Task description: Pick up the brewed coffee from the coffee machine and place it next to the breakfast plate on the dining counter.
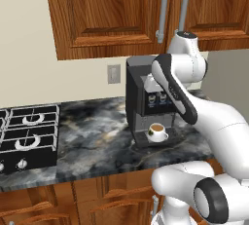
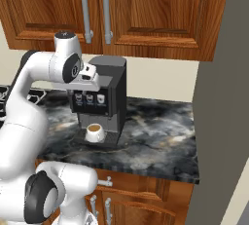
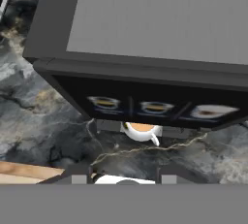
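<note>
Below and ahead of the two-finger gripper (image 3: 120,177), whose dark tips are held apart with nothing between them, the small white cup of brown coffee (image 3: 142,132) is seen on the drip tray of the black boxy coffee machine (image 3: 145,48).

Brewed coffee (image 1: 157,131) sits under coffee machine (image 1: 140,92).

A coffee machine (image 1: 146,100) stands on a kitchen counter (image 1: 92,136), backed against the wall. A cup of coffee (image 1: 157,132) sits on the drip tray (image 2: 99,141) at the machine's base, under its front panel. A stovetop (image 1: 26,136) lies on the counter to the machine's left. Wall cabinets (image 1: 126,9) hang above. The robot's gripper (image 2: 90,73) hovers in front of the machine's upper front, above the cup.
</note>
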You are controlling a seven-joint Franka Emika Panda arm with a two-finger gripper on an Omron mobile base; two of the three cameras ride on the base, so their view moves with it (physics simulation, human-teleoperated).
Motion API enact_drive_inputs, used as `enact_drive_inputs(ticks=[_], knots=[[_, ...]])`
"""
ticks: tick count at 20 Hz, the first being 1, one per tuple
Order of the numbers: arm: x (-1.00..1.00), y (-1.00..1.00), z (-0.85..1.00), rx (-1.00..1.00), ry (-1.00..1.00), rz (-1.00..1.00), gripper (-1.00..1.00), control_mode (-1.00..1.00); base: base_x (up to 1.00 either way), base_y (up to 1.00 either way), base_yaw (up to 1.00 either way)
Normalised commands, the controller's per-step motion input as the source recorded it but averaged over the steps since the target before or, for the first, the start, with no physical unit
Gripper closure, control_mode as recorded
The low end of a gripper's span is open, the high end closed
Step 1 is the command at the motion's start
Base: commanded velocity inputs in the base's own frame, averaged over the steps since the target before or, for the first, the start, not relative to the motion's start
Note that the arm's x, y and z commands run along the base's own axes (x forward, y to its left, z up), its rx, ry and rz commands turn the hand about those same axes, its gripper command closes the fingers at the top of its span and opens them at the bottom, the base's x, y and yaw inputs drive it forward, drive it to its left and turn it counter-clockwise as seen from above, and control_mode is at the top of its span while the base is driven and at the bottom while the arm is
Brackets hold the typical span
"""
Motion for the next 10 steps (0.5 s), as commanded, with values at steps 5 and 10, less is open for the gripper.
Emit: enact_drive_inputs(ticks=[5, 10], knots=[[-0.18, 0.00, -0.37, 0.00, -0.20, 0.02, -1.00, -1.00, 0.00, 0.00, 0.00], [-0.14, -0.28, -0.60, 0.01, -0.18, 0.11, -1.00, -1.00, 0.00, 0.00, 0.00]])
